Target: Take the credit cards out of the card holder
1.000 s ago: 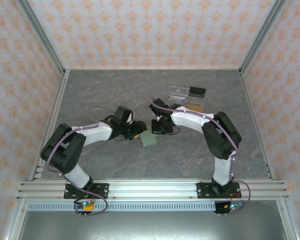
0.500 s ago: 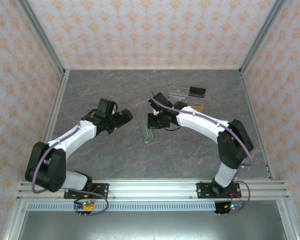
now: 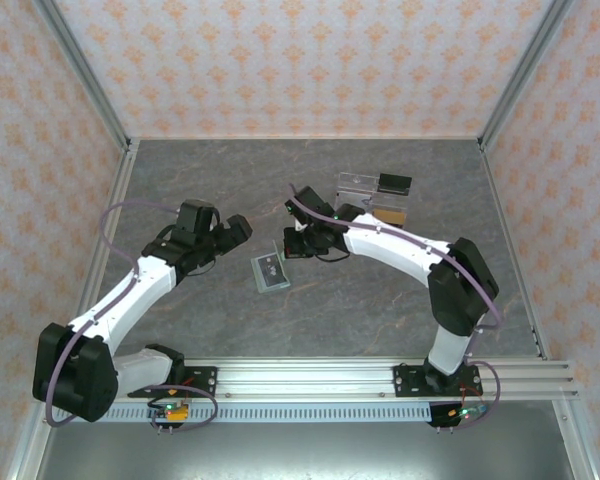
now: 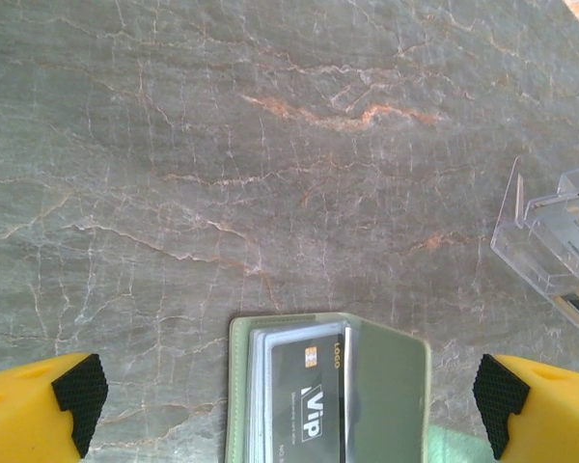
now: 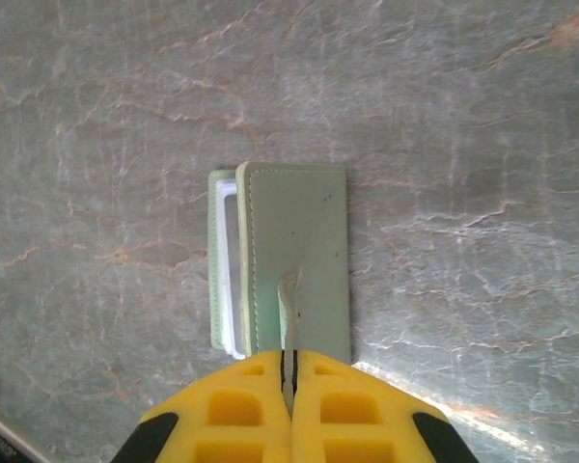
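The pale sage-green folding card holder (image 5: 299, 241) lies open on the grey desk (image 3: 380, 310) between the claws. The right claw (image 5: 289, 359) pinches its edge tight. The left claw (image 4: 288, 391) gapes wide and empty. Both arms reach inward.

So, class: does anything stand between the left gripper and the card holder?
Nothing visible does. The card holder lies open before the open left gripper, black card showing; the right gripper pinches its cover.

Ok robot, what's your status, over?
Left gripper open. Right gripper shut on cover of small sage-green folding card holder. Black card not yet out. Clear acrylic stand apart, not blocking.
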`<move>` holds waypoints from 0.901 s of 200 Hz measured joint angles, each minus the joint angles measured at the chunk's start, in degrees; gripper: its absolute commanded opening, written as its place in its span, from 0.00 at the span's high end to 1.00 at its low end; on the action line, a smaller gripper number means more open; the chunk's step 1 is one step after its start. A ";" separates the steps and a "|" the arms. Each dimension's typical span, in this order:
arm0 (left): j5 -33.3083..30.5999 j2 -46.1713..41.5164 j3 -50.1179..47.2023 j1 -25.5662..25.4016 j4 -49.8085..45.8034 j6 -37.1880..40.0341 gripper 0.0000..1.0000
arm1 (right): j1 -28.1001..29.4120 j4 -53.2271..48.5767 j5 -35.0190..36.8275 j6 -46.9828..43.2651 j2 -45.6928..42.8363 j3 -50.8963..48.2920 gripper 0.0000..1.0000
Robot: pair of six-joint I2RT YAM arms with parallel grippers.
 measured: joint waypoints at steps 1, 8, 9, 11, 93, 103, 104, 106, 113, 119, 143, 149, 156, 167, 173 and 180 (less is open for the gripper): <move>0.02 0.04 0.00 0.00 0.00 0.00 0.00 | -0.15 0.04 0.02 0.15 -0.02 -0.07 1.00; 0.48 0.42 -0.02 0.00 0.02 0.02 0.00 | -0.79 0.28 0.28 0.48 -0.02 -0.42 1.00; 0.52 0.52 -0.02 0.00 0.04 0.04 0.00 | -0.85 0.31 0.31 0.52 -0.02 -0.48 1.00; 0.81 0.63 -0.02 0.00 0.09 0.04 0.00 | -1.03 0.33 0.42 0.55 -0.04 -0.61 1.00; 7.78 8.55 -0.52 -2.21 5.84 -0.76 0.14 | -6.67 0.50 2.58 1.88 -0.04 -7.93 1.00; 8.61 9.90 -0.33 -3.58 6.54 -0.68 0.20 | -6.82 0.52 2.56 1.90 -0.04 -8.41 1.00; 8.68 10.10 -0.24 -3.80 6.56 -0.52 0.20 | -6.84 0.55 2.56 1.90 -0.04 -8.46 1.00; 8.87 10.34 -0.15 -4.02 6.64 -0.72 0.21 | -6.88 0.52 2.56 1.90 -0.04 -8.57 1.00; 9.22 11.65 0.39 -5.20 6.93 -0.66 0.27 | -6.97 0.55 2.56 1.99 -0.04 -8.85 1.00; 9.51 12.92 1.14 -6.23 7.02 -0.46 0.31 | -7.08 0.68 2.54 2.10 -0.04 -9.11 1.00; 10.84 17.94 4.52 -9.86 8.70 -0.74 0.47 | -7.56 1.53 2.38 2.51 -0.04 -10.19 1.00; 11.28 19.28 5.35 -10.62 9.40 -0.85 0.51 | -7.67 1.81 2.34 2.73 -0.04 -10.56 1.00; 11.76 20.68 6.19 -11.28 10.14 -1.09 0.55 | -7.82 2.08 2.29 2.80 -0.04 -10.93 0.99; 12.55 23.06 7.41 -12.24 11.45 -1.49 0.61 | -8.04 2.47 2.12 3.02 -0.04 -11.47 0.97; 12.96 24.26 7.96 -12.61 11.85 -1.46 0.65 | -8.15 2.62 2.01 3.19 -0.04 -11.72 0.95; 13.33 25.70 8.68 -13.05 12.11 -1.68 0.68 | -8.24 2.84 1.88 3.39 -0.04 -11.93 0.95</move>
